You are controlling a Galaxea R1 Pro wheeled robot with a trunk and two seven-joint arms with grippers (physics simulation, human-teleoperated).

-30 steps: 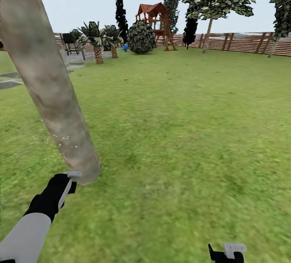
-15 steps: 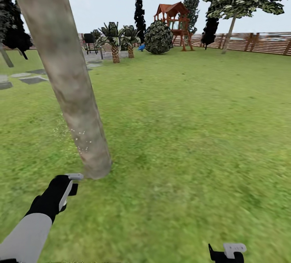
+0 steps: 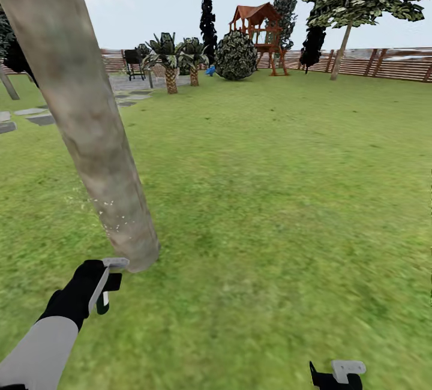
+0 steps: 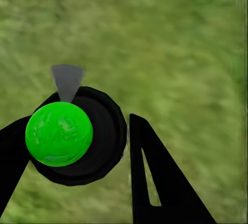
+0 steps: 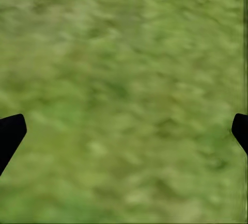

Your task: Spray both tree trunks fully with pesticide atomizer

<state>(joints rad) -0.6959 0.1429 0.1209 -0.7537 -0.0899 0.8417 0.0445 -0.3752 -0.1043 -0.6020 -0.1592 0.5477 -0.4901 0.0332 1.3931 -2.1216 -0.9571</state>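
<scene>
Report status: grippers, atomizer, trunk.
Left gripper shut on pesticide atomizer, by the tree trunk base. Right gripper open over grass, empty. Whitish pesticide specks low on the bark. Nothing in the way.

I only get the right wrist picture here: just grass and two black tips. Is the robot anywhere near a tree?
Observer: Yes. In the head view a thick tree trunk rises from the grass just ahead of the left gripper.
Operator: Is that hand holding anything?
Observer: The left wrist view shows the green pesticide atomizer between its fingers.
Operator: Any spray on the bark?
Observer: Whitish specks dot the trunk low down.
</scene>
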